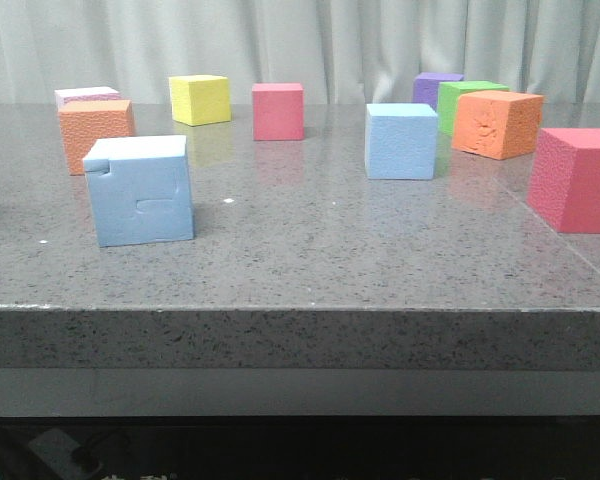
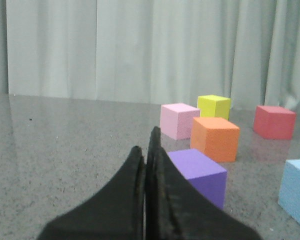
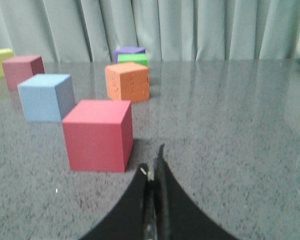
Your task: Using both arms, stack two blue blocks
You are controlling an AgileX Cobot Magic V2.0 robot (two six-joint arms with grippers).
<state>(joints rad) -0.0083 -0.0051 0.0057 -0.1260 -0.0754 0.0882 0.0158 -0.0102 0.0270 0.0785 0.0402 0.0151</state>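
Two light-blue blocks rest apart on the grey table. The notched blue block (image 1: 140,190) stands front left, with a dent on its face; its edge shows in the left wrist view (image 2: 296,192). The plain blue block (image 1: 401,140) stands further back, right of centre, and shows in the right wrist view (image 3: 45,96). My left gripper (image 2: 146,145) is shut with nothing in it, low over the table beside a purple cube (image 2: 197,172). Shut and empty too, my right gripper (image 3: 154,162) sits in front and to the right of a red cube (image 3: 97,134). Neither gripper shows in the front view.
Other cubes are scattered about: orange (image 1: 95,132), pale pink (image 1: 86,96), yellow (image 1: 200,99) and red (image 1: 278,110) at the back left; purple (image 1: 436,86), green (image 1: 468,100), orange (image 1: 496,123) and a big red one (image 1: 580,178) at the right. The table's front edge (image 1: 300,308) is near.
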